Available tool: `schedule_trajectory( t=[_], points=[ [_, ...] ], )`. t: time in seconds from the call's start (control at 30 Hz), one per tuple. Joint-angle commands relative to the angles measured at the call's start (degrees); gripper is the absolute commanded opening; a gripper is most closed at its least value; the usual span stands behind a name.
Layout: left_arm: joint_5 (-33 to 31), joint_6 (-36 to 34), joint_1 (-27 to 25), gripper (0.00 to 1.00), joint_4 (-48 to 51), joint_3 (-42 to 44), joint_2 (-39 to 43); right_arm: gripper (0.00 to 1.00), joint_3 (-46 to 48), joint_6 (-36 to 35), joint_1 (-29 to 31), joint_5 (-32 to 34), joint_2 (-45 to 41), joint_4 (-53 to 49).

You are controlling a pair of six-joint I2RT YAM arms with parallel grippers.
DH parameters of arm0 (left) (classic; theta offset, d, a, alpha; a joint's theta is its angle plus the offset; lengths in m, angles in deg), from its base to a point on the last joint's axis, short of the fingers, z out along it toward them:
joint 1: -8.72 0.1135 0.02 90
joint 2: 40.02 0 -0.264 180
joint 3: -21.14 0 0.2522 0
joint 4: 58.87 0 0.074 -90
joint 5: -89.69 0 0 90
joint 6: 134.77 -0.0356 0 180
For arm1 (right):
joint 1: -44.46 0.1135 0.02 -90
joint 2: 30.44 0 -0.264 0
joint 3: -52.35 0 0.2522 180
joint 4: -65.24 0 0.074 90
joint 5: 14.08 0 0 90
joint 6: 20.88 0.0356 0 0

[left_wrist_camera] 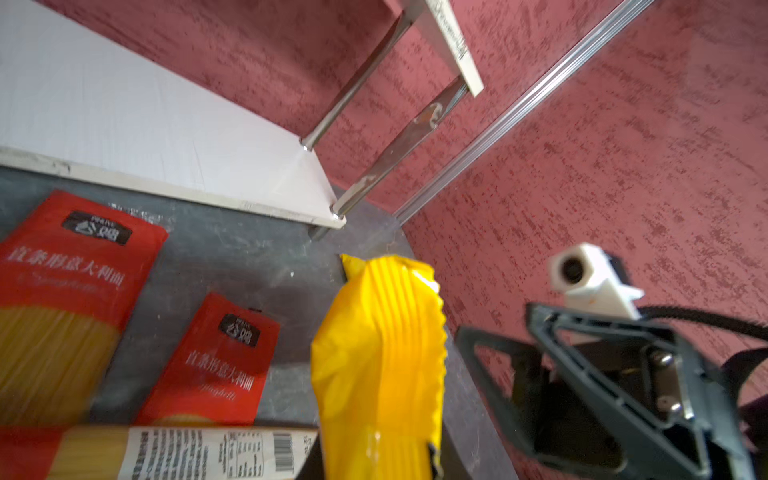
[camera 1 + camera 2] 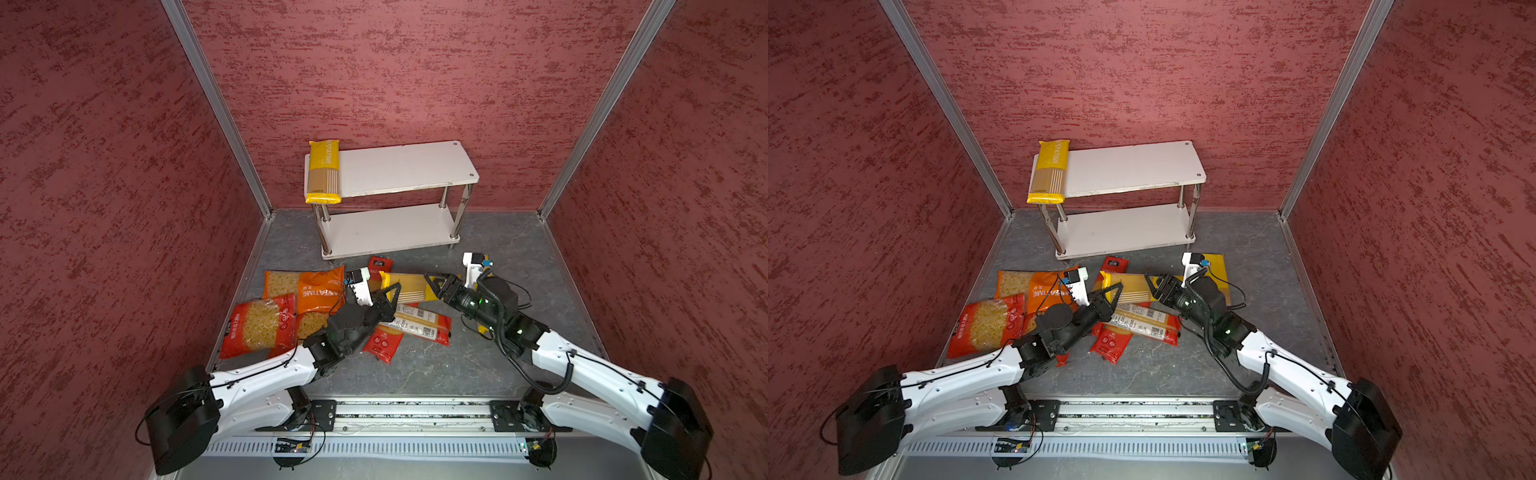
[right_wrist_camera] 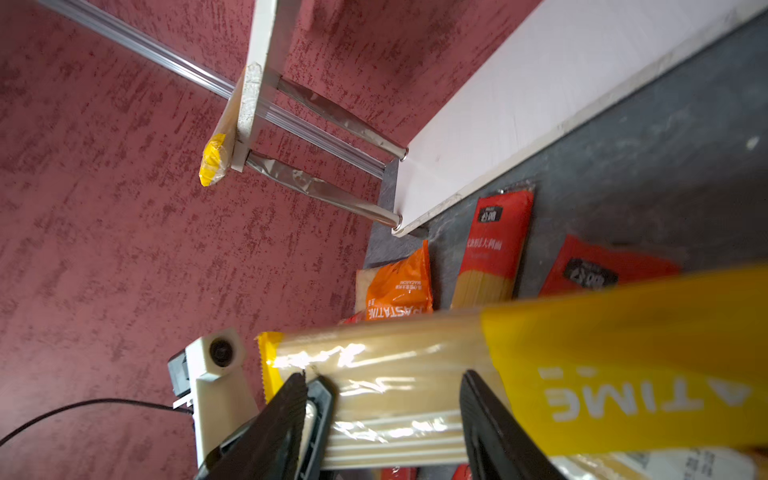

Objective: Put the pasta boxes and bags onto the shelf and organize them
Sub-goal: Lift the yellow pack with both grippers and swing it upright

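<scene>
Red spaghetti bags (image 2: 384,343) crowd the desk (image 2: 436,374) beneath the yellow spaghetti pack (image 2: 409,289). The left hand (image 2: 395,291) pinches one end and the right hand (image 2: 430,284) stands wide astride the other. Macaroni bags (image 2: 257,324) lie at nine o'clock. The shelf (image 2: 407,166) is at twelve, with a shelved yellow pack (image 2: 324,174) atop.

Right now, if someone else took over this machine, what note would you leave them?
Left gripper: shut on one end of the held yellow pack.
Right gripper: open, jaws spread at the same pack, not gripping.
Done: one shelved pack lies on the shelf's top board, left end in both top views.
Left: the held one, a third yellow pack, and red and orange bags on the floor.
</scene>
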Motion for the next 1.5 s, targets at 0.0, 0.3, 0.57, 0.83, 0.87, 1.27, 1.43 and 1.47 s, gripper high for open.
schedule_trajectory(
  t=[0.0, 0.3, 0.57, 0.83, 0.87, 1.27, 1.43, 1.47],
  points=[
    [-15.3, -1.2, -0.5, 0.0, -23.0, -2.7, 0.2, 0.64, 2.6, 10.0, 0.4, 4.4, 0.1, 12.1],
    [-21.1, 5.8, -2.5, 0.0, -24.8, -7.2, -4.8, 0.7, 10.5, 16.8, 0.4, 10.3, 7.2, 35.5],
    [-22.8, 14.9, -5.3, 0.0, -20.5, -10.3, -6.6, 0.72, 9.5, 16.3, 0.9, 13.0, 19.2, 56.4],
    [-22.7, 18.7, -8.1, 0.0, -18.2, -12.1, -8.7, 0.71, 4.6, 10.3, 0.9, 14.6, 23.6, 61.9],
    [-22.7, 18.8, -8.4, 0.0, -18.5, -12.3, -9.2, 0.71, 3.7, 9.4, 0.9, 14.6, 25.1, 62.1],
    [-20.5, 16.9, -10.3, 0.18, -14.2, -12.3, -10.1, 0.24, 1.8, 2.7, 0.7, 15.7, 31.6, 71.2],
    [-19.4, 16.9, -10.3, 0.49, -6.6, -8.9, -5.7, 0.1, 3.3, 2.1, -0.5, 12.9, 32.8, 74.0],
    [-19.2, 16.6, -10.3, 0.55, -4.4, -8.1, -3.9, 0.09, 4.0, 2.3, -1.1, 12.0, 32.8, 74.5]
  ],
)
